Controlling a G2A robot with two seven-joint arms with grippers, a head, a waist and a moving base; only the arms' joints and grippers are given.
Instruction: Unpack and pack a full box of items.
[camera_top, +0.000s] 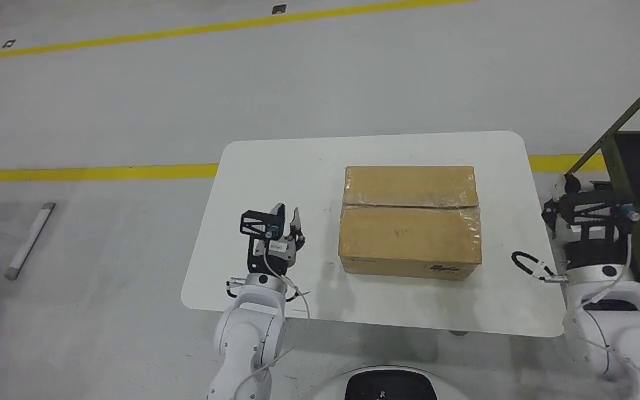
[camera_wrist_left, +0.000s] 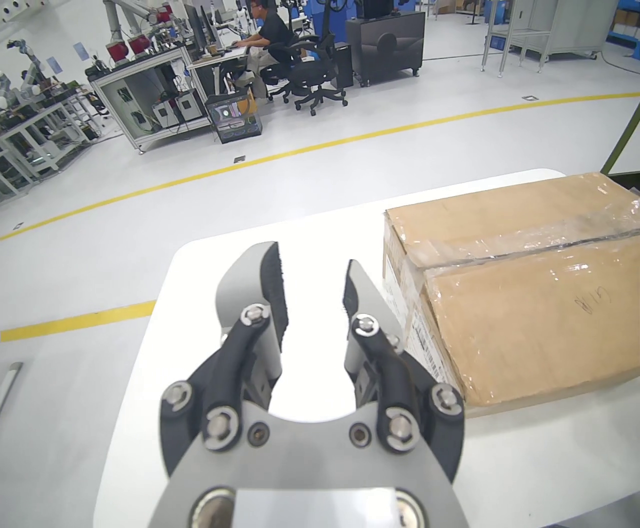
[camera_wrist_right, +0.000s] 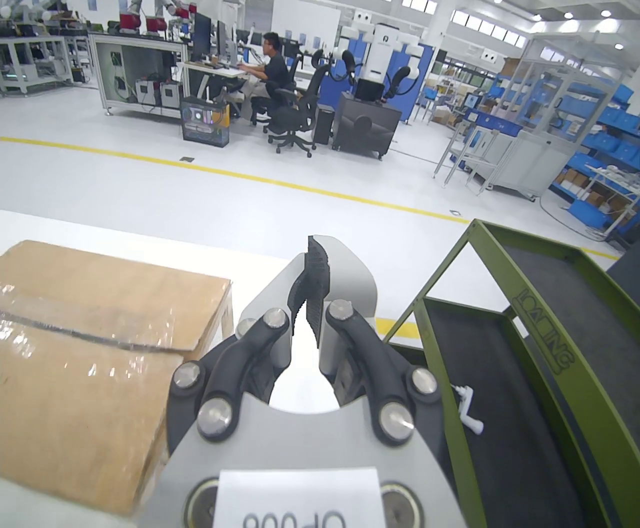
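Hovering low over the near left of the table (camera_top: 250, 170) with the left gripper (camera_wrist_left: 311, 262), fingers apart, just beside the sealed box (camera_top: 410, 222) at mid-table. Holding the right gripper (camera_wrist_right: 316, 260), fingers together, at the right edge near a green cart (camera_wrist_right: 545, 330). Risking a shoved box if the tape (camera_wrist_left: 525, 250) resists, or a knock against that cart. Beyond, only a narrow strip of table before the far edge, with wider room to the left.

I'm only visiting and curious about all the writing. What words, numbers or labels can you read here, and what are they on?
"LOADING": letters along the rail of the green cart.
"OP006": apparently, upside down and cut by the picture's edge, on the white sticker on the right gripper.
Unreadable: the handwritten scribble on the cardboard box.
Too small to read: the shipping label on the box's end.
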